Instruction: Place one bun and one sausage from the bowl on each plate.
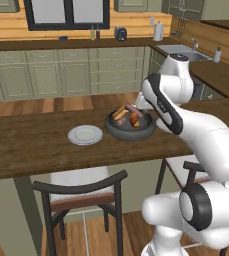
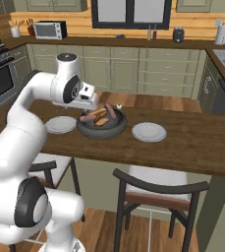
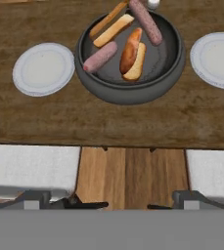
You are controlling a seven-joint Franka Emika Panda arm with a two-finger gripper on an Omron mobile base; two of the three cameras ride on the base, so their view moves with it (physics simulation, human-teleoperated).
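The dark bowl [image 3: 128, 93] sits mid-counter and holds two buns [image 3: 133, 53] [image 3: 111, 27] and two sausages [image 3: 100, 57] [image 3: 145, 20]. A pale plate [image 3: 42, 68] lies empty to its left and a second empty plate [image 3: 216, 58] to its right. My gripper [image 3: 113, 200] hangs above the counter's near edge, on the near side of the bowl. It is open, the fingertips wide apart with nothing between them. In the right base view the gripper [image 2: 89, 102] hovers by the bowl's [image 2: 101, 132] left rim, between the plates [image 2: 60, 124] [image 2: 149, 132]. From the left base, the bowl [image 1: 131, 134] and one plate [image 1: 85, 135] show.
Two chairs with white cushions [image 3: 33, 168] [image 3: 213, 168] stand under the counter's near edge, dark backrests [image 1: 81, 187] toward me. A small white shaker [image 3: 152, 4] stands just behind the bowl. Bare wooden counter [image 3: 113, 122] stretches along the front of the bowl.
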